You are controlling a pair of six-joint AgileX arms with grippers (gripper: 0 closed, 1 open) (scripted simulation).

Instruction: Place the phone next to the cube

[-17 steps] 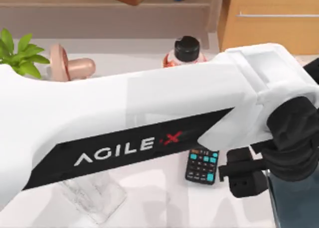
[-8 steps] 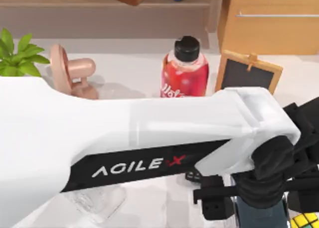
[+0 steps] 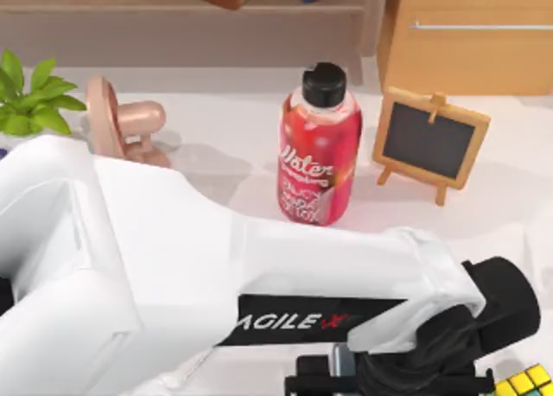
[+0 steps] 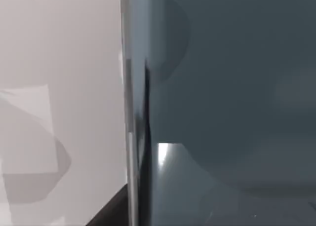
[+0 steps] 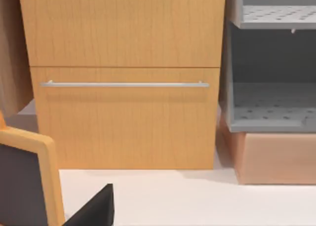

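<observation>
My left arm (image 3: 216, 284) reaches across the front of the table, and its gripper (image 3: 389, 386) is at the bottom edge of the top view, just left of the cube. The cube (image 3: 524, 384), with yellow and green squares and black grid lines, peeks in at the bottom right corner. The phone's (image 4: 222, 97) glossy blue-grey face is very close in the left wrist view, its thin edge against a dark finger (image 4: 116, 211); the left gripper is shut on it. My right gripper (image 5: 94, 208) shows as a dark corner facing a wooden cabinet.
A red bottle (image 3: 318, 150) with a black cap stands mid-table, with a small chalkboard easel (image 3: 430, 141) to its right. A pink object (image 3: 121, 124) and a green plant (image 3: 30, 93) are at the back left. A wooden drawer cabinet (image 5: 123, 88) and grey shelves (image 5: 271, 88) stand behind.
My left arm has swung toward the table's front with the phone, uncovering the bottle and the chalkboard. The cube has come into view and the calculator is now covered.
</observation>
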